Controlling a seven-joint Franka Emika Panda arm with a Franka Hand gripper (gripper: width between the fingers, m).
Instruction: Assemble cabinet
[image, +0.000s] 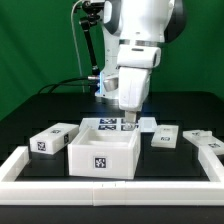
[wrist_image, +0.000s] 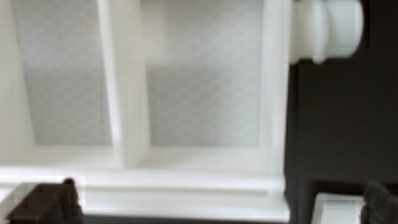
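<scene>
The cabinet's square white shell (image: 100, 152) stands open-topped at the table's middle, with a tag on its near face. My gripper (image: 125, 113) hangs over the shell's far wall. In the wrist view the shell (wrist_image: 178, 90) fills the frame, with an inner divider showing. My gripper (wrist_image: 205, 205) is open, its dark fingertips (wrist_image: 43, 205) wide apart on either side of a shell wall, holding nothing. Smaller tagged white box parts lie on the exterior view's left (image: 54, 140) and right (image: 165, 135).
Another tagged white part (image: 205, 140) lies at the exterior view's far right. The marker board (image: 108, 123) lies just behind the shell. A low white border frame (image: 20, 165) runs along the table's front and sides. A white round ridged piece (wrist_image: 338, 30) sits beside the shell.
</scene>
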